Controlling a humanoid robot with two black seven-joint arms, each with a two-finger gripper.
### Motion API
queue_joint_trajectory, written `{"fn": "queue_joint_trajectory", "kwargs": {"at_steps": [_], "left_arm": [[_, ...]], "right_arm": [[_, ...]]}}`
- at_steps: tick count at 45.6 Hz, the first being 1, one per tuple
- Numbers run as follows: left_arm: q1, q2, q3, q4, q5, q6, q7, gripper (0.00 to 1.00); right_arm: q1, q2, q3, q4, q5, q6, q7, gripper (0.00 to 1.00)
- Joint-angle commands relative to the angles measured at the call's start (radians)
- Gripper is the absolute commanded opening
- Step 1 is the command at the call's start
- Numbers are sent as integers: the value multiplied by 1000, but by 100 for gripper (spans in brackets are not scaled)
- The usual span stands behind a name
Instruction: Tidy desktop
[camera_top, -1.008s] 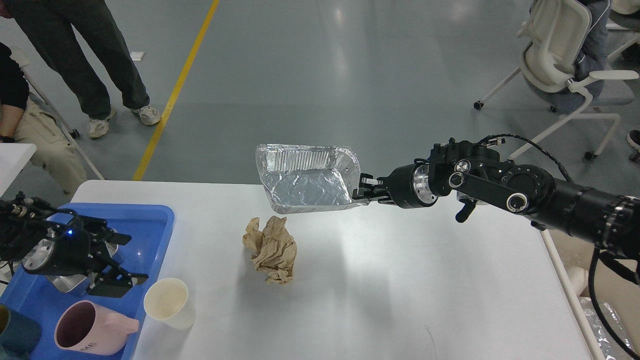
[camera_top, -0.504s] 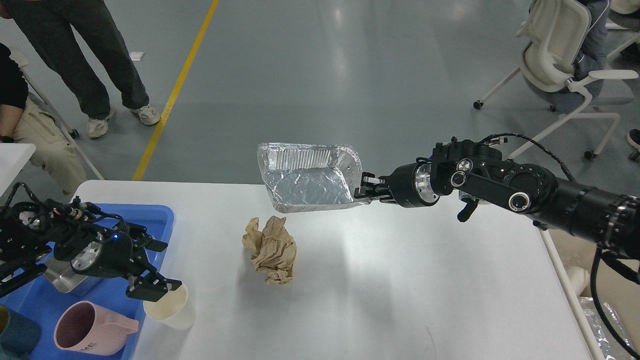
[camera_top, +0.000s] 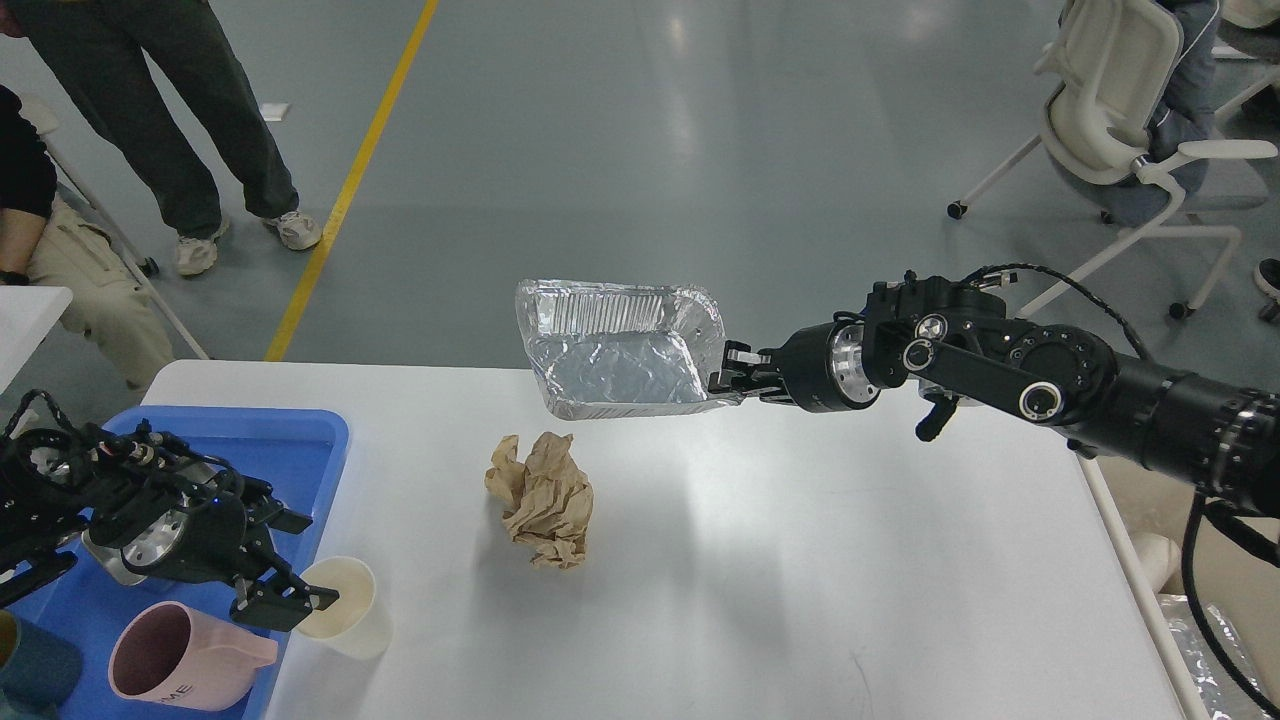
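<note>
— Holding what, over on the right?
— Pinching the rim of a foil tray (camera_top: 618, 350) with the right gripper (camera_top: 728, 381), keeping it lifted above the far edge of the desktop (camera_top: 800, 560).
— And on the left?
— Hovering at the rim of a cream paper cup (camera_top: 342, 607), left gripper (camera_top: 285, 560) spread apart, just beside the blue tray (camera_top: 300, 450).
— Lying between them?
— Resting mid-desktop, a crumpled brown paper ball (camera_top: 541, 497).

The right gripper (camera_top: 728, 378) clamps the foil tray (camera_top: 615, 350) above the desktop (camera_top: 800, 560); the left gripper (camera_top: 285, 560), fingers spread, hangs over the desktop's left edge.
</note>
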Motion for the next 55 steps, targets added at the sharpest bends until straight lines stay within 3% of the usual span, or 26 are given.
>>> {"fn": "queue_joint_trajectory", "kwargs": {"at_steps": [1,10,11,15,22,36,55], "left_arm": [[2,-2,22,21,0,52,-5,79],[2,-3,56,41,0,118,-1,60],[2,-5,60,43,0,127,1,56],[2,-20,73,49,0,132,2,26],[3,-34,76,95,0,133,9,1],[5,-26,73,98,0,142,7,0],[9,23,28,87,0,231,29,0]], "right_arm": [[-5,-6,2,3,0,-2,0,0],[-6,-5,12,7,0,-2,0,0],[-6,-5,14,11,0,-2,0,0],[-5,-5,20,23,0,-2,0,0],[-5,-6,25,24,0,-2,0,0],[-12,-5,21,21,0,-2,0,0],[-17,5,15,18,-2,-12,-2,0]]}}
